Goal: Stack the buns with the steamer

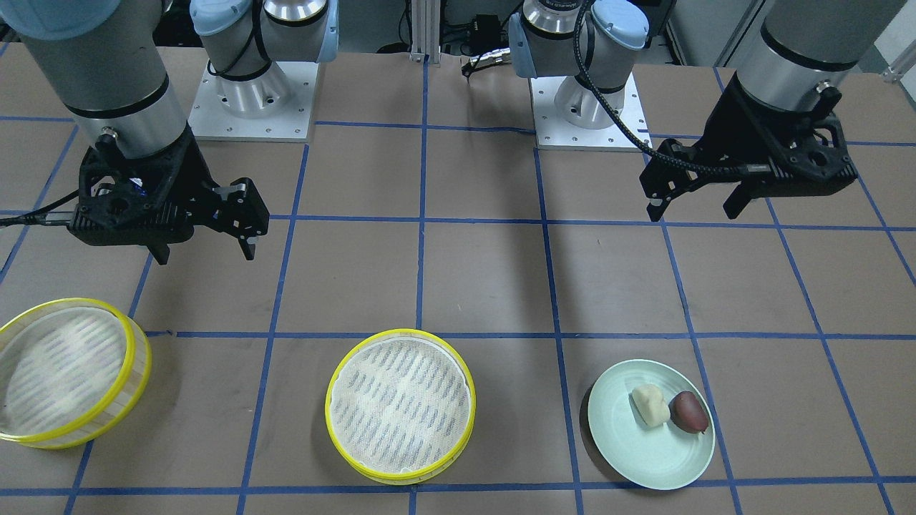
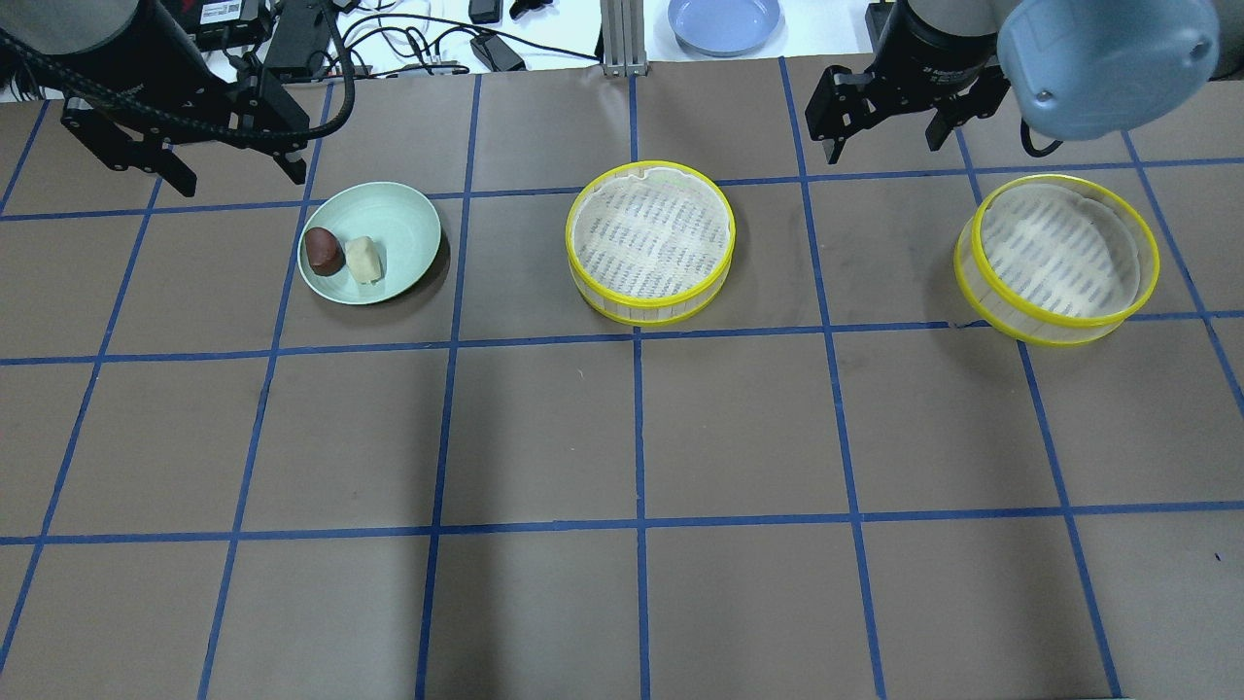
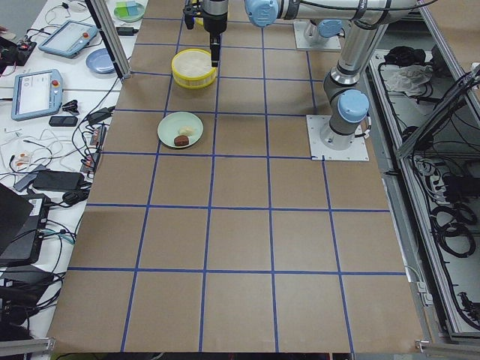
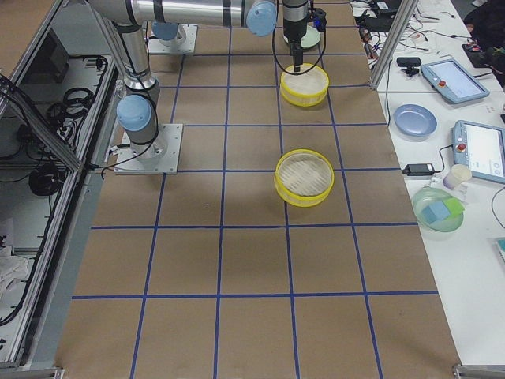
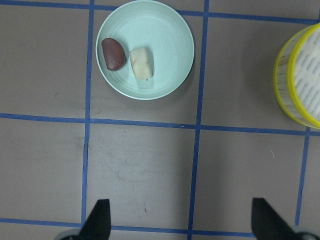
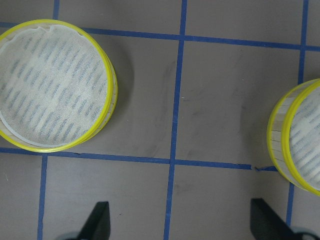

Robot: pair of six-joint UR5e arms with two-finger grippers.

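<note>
left gripper [image 2: 238, 180], right gripper [image 2: 884, 148] are hanging released, empty | middle steamer tray [image 2: 650, 233] is sitting ahead-left of right jaws, end steamer tray [image 2: 1057, 258] ahead-right | plate [image 2: 398, 219] is lying ahead of left jaws, carrying cream bun [image 2: 363, 260] beside brown bun [image 2: 323, 250]

Brown matte tabletop [image 2: 739, 428], gridded with blue tape lines [image 2: 639, 437]. White side bench [image 4: 473, 260] alongside, bearing two grey touchscreen pendants [image 4: 450, 79], one blue round plate [image 4: 414, 121], black cables [image 3: 97, 116]. Aluminium frame post [image 2: 616, 34] at the tabletop's edge.
</note>
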